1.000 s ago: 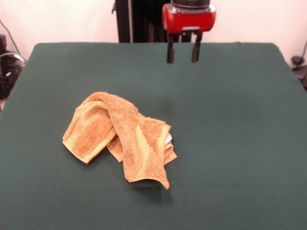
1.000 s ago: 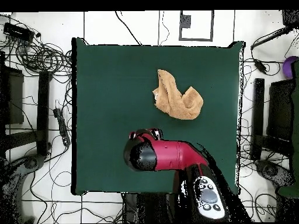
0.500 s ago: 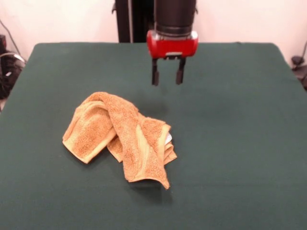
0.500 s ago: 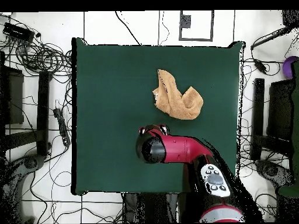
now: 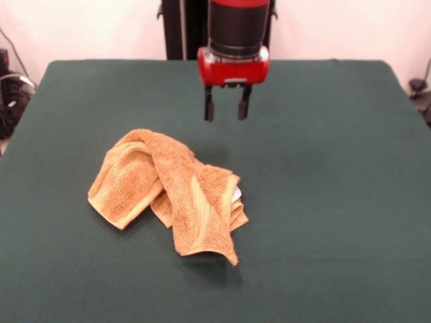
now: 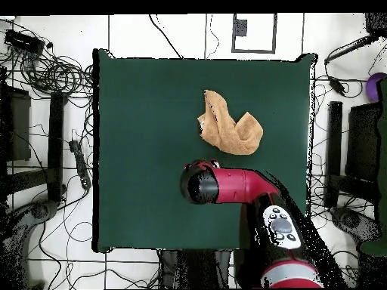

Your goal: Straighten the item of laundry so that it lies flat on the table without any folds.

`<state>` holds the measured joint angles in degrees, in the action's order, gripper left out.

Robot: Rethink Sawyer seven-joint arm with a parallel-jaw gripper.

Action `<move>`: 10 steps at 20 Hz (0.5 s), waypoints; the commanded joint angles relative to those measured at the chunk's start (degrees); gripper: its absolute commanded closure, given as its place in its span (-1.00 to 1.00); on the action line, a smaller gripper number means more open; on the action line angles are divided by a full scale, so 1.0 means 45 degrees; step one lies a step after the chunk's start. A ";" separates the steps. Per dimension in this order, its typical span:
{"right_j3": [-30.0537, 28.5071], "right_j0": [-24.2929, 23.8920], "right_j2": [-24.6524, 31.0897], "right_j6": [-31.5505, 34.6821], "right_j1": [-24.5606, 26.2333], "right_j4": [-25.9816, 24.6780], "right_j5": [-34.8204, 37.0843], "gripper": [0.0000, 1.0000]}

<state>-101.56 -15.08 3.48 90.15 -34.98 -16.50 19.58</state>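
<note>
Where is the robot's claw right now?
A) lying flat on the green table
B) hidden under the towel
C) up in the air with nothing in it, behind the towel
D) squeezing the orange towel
C: in the front view the gripper hangs open and empty above the table, apart from the crumpled towel, which lies untouched nearer the camera.

**Two fixed cameras covering one surface**

One camera is looking across the surface [image 5: 337,202] from low and close, facing the end effector [image 5: 225,111] head-on. The other is looking straight down from high above, taking in the whole surface [image 6: 136,113] and surrounding floor. Both are sharing the end effector [image 6: 202,163] and the towel [image 5: 168,192] beside it.
</note>
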 commanded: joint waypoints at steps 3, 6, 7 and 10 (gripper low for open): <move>0.1840 0.0474 0.0891 -0.0825 -0.2284 0.0211 0.5513 -1.00; 0.2171 0.0268 0.1299 -0.0931 -0.2499 0.0231 0.6140 -1.00; 0.2247 0.0256 0.1332 -0.0894 -0.2518 0.0191 0.6219 -1.00; 0.2320 0.0189 0.1468 -0.0706 -0.2455 -0.0050 0.5597 -1.00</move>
<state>-94.95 -14.87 3.47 90.15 -45.41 -16.59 41.68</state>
